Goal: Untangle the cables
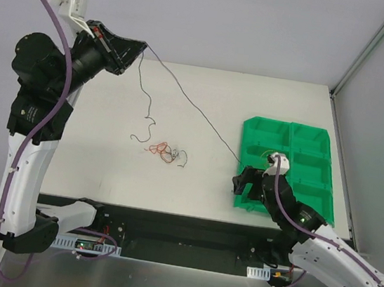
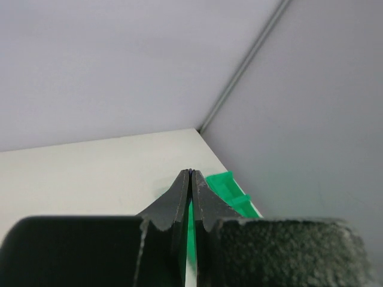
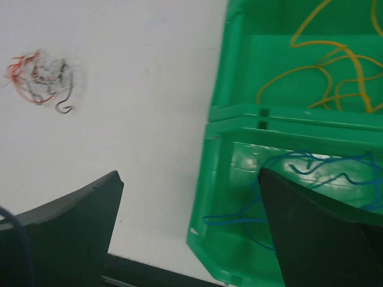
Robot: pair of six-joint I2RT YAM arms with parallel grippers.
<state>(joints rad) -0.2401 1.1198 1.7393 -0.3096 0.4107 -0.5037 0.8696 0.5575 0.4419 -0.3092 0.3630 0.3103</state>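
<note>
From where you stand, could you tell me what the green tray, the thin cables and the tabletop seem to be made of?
Green tray: likely moulded plastic, glossy, since bright highlights sit on its walls.
Cables: probably plastic-insulated wire, since they hold their kinks and have plain solid colours.
Tabletop: smooth, off-white and matte. It could be laminate or painted board, but I cannot tell which.

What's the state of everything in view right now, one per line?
left gripper: raised, jaws shut on long cable
right gripper: jaws open, over green tray edge
long cable: strung toward green tray
cable knot: tangled, lying on table
green tray: holds yellow cable and blue cable, separate compartments
</note>
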